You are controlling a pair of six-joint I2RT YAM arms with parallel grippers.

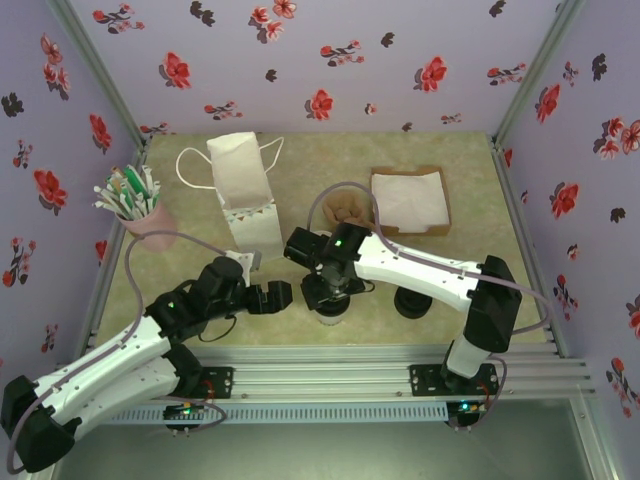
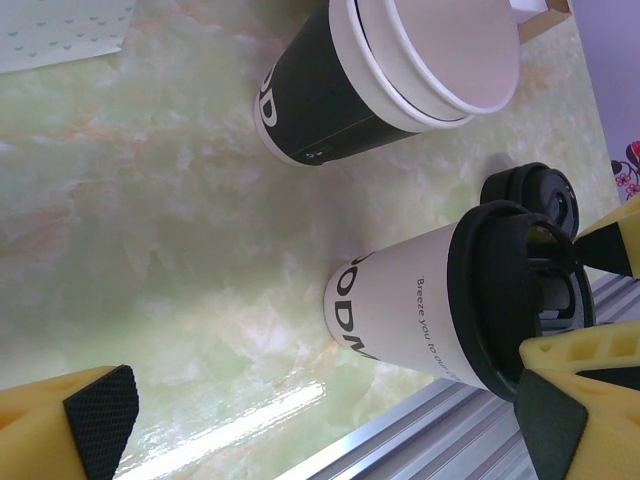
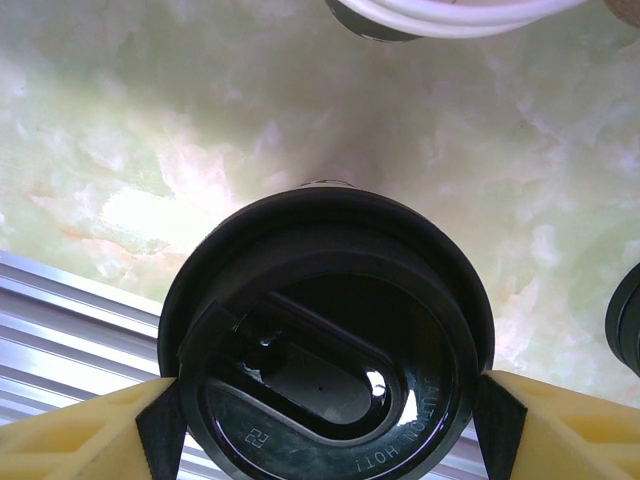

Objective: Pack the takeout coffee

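Black-lidded takeout coffee point(image 3: 320, 250), clamped in right pincer point(image 3: 330, 430), left pincer point(image 1: 280, 296) open

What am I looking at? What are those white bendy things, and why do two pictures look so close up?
Those are two robot arms bolted to a table. One picture looks down from above; the other two come from cameras on each wrist. On the table are a white paper bag, a pink cup of wrapped straws, a tray of napkins, a stack of black lids and lidless dark cups. The right gripper pinches the takeout coffee by its black lid. The left gripper is open beside it.
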